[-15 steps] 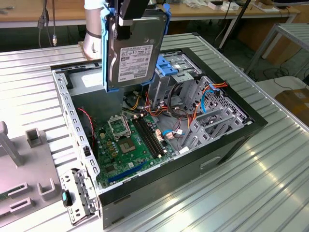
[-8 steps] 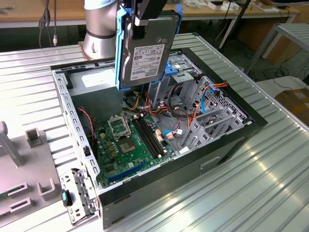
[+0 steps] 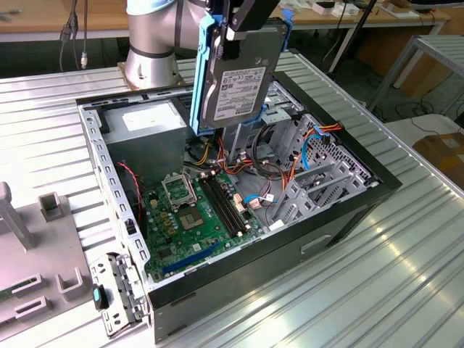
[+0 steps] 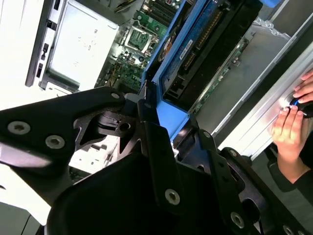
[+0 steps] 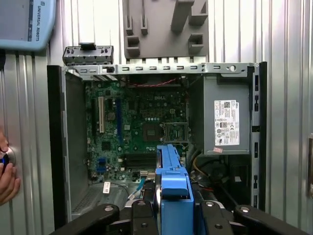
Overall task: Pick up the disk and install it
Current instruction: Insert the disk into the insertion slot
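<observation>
Above the ribbed worktop (image 3: 406, 283) and its open computer case (image 3: 341, 217), the gripper (image 3: 243, 29) holds the disk (image 3: 239, 87) clamped on edge, lifted but not yet installed.

Looks onto a ribbed silver table (image 3: 391, 283). Finds an open computer case (image 3: 239, 279) lying on its side in the middle, lid off. Finds a grey plate (image 3: 29, 246) with upright holders flat on the table at the exterior view's left, just beside the case. Finds the arm's round base (image 3: 148, 69) standing behind the case. Finds a person's hand (image 4: 291, 129) touching the table in the second wrist view.
</observation>
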